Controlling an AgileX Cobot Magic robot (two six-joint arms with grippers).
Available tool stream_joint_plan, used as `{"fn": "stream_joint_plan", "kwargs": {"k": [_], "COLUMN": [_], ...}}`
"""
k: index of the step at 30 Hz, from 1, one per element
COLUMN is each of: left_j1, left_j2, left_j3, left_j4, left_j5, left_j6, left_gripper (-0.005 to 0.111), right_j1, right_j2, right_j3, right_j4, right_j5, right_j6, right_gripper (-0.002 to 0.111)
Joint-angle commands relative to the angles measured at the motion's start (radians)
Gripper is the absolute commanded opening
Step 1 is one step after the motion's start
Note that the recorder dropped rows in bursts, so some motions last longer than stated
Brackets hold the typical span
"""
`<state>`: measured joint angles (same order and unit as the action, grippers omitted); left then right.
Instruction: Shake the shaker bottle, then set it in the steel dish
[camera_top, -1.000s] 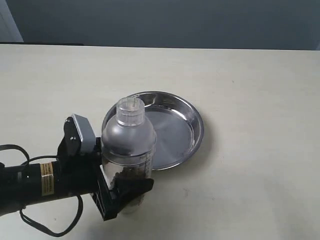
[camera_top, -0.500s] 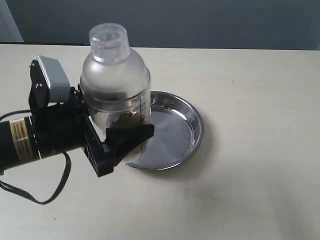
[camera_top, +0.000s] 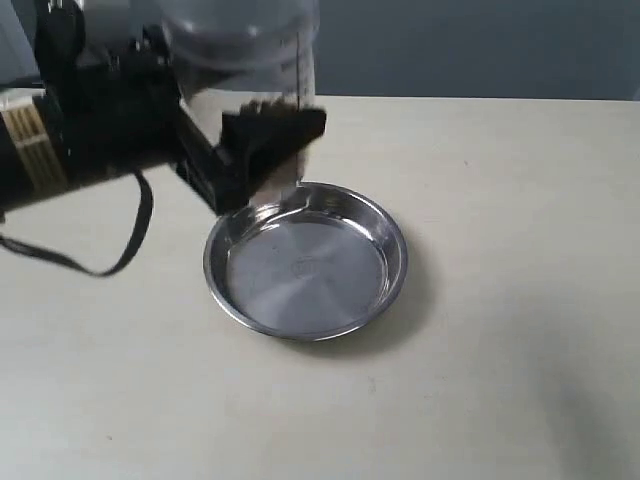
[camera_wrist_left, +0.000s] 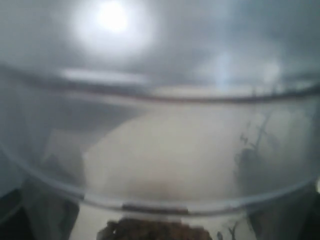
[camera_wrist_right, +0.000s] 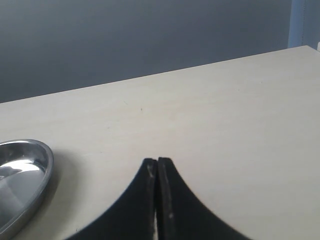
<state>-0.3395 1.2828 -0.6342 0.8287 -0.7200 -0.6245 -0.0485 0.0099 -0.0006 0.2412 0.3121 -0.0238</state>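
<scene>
Bottle: you have the shaker bottle (camera_top: 240, 50) in the air, high above the table, up and to the left of the dish in the exterior view; its cap is cut off by the top edge.
Left gripper: your left gripper (camera_top: 255, 140) is clamped on the bottle's lower body, one dark finger (camera_top: 275, 125) across its front.
Contents: brown grains (camera_top: 255, 103) sit low in the bottle; the left wrist view is filled by its clear wall (camera_wrist_left: 160, 150).
Right gripper: your right gripper (camera_wrist_right: 157, 170) is idle over bare table, its jaws pressed together on nothing.
Dish: the steel dish (camera_top: 395, 270) lies flat with nothing in it, well below the bottle.
Done: the pick-up, judging by the raised bottle.
Left: I judge this to be the shaking step; whether it is finished cannot be told. Setting the bottle down in the dish is not yet done.
Surface: a pale, matte table (camera_top: 500, 380), bare around the dish apart from a black cable (camera_top: 100, 265) trailing from your left arm.
Room: a plain grey-blue wall (camera_top: 450, 40) behind the far edge, nothing else in sight.
</scene>
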Motion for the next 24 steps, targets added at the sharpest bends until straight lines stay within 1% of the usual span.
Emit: {"fn": "stream_joint_plan", "kwargs": {"k": [1,2,3,4,6,7,8,10,11,12,13,14,15,16,17,18,19,20,21,22,23,24], "left_j1": [-0.028,-0.042,-0.058,-0.063,-0.063,-0.060,-0.060,-0.063,-0.080,-0.104,-0.115,-0.122,-0.122,-0.122,-0.122,-0.122,-0.122,-0.122,-0.124,-0.129,-0.131,-0.131], "left_j2": [0.109,0.189,0.271,0.329,0.336,0.308,0.262,0.196,0.197,0.232,0.290,0.351,0.377,0.365,0.317,0.247,0.180,0.143,0.130,0.147,0.179,0.268], "left_j3": [-0.047,-0.018,0.010,0.010,-0.033,-0.067,-0.119,-0.196,-0.194,-0.168,-0.137,-0.118,-0.116,-0.122,-0.143,-0.177,-0.218,-0.238,-0.232,-0.192,-0.138,-0.061], "left_j4": [0.029,0.032,-0.014,-0.057,-0.096,-0.096,-0.103,-0.138,-0.152,-0.125,-0.104,-0.117,-0.144,-0.131,-0.075,-0.009,0.022,-0.009,-0.096,-0.128,-0.120,-0.174], "left_j5": [0.132,0.118,0.071,0.031,-0.078,-0.091,-0.070,0.087,0.144,0.196,0.237,0.281,0.292,0.261,0.178,0.094,0.073,0.117,0.178,0.232,0.269,0.261], "left_j6": [-0.157,-0.136,-0.089,-0.087,-0.089,-0.071,-0.050,-0.036,-0.061,-0.045,-0.024,-0.023,-0.079,-0.137,-0.161,-0.146,-0.098,-0.066,-0.071,-0.069,-0.062,-0.097], "left_gripper": [0.000,0.000,0.000,0.000,0.000,0.000,0.000,0.000,0.000,0.000,0.000,0.000,0.000,0.000,0.000,0.000,0.000,0.000,0.000,0.000,0.000,0.000], "right_j1": [0.003,0.003,0.003,0.003,0.003,0.003,0.003,0.003,0.003,0.003,0.003,0.003,0.003,0.003,0.003,0.003,0.003,0.003,0.003,0.003,0.003,0.003], "right_j2": [-0.005,-0.005,-0.005,-0.005,-0.005,-0.005,-0.005,-0.005,-0.005,-0.005,-0.005,-0.005,-0.005,-0.005,-0.005,-0.005,-0.005,-0.005,-0.005,-0.005,-0.005,-0.005], "right_j3": [0.001,0.001,0.001,0.001,0.001,0.001,0.001,0.001,0.001,0.001,0.001,0.001,0.001,0.001,0.001,0.001,0.001,0.001,0.001,0.001,0.001,0.001], "right_j4": [-0.004,-0.004,-0.004,-0.004,-0.004,-0.004,-0.004,-0.004,-0.004,-0.004,-0.004,-0.004,-0.004,-0.004,-0.004,-0.004,-0.004,-0.004,-0.004,-0.004,-0.004,-0.004], "right_j5": [-0.007,-0.007,-0.007,-0.007,-0.007,-0.007,-0.007,-0.007,-0.007,-0.007,-0.007,-0.007,-0.007,-0.007,-0.007,-0.007,-0.007,-0.007,-0.007,-0.007,-0.007,-0.007], "right_j6": [-0.002,-0.002,-0.002,-0.002,-0.002,-0.002,-0.002,-0.002,-0.002,-0.002,-0.002,-0.002,-0.002,-0.002,-0.002,-0.002,-0.002,-0.002,-0.002,-0.002,-0.002,-0.002], "right_gripper": [-0.001,-0.001,-0.001,-0.001,-0.001,-0.001,-0.001,-0.001,-0.001,-0.001,-0.001,-0.001,-0.001,-0.001,-0.001,-0.001,-0.001,-0.001,-0.001,-0.001,-0.001,-0.001]}}
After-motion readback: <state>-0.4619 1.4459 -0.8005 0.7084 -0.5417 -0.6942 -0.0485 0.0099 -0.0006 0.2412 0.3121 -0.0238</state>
